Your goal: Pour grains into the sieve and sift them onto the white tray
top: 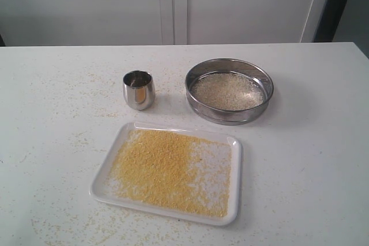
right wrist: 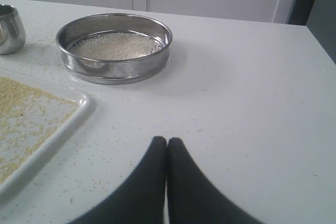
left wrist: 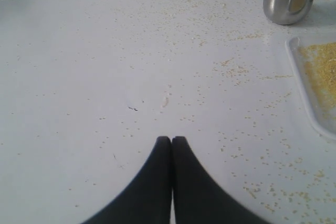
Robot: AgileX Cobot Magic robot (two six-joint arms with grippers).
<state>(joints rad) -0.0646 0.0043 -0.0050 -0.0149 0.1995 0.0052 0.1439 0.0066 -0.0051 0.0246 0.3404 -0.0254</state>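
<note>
Left claw (left wrist: 171,139), right claw (right wrist: 167,140) closed tight, empty, over open table (left wrist: 79,77); sieve (top: 230,118) clear of white tray (top: 101,184) far rim.

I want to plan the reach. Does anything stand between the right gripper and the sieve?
Nothing visible does. In the right wrist view only the table surface lies between the shut right gripper and the sieve. The tray lies off to one side, and the cup stands beyond it.
</note>
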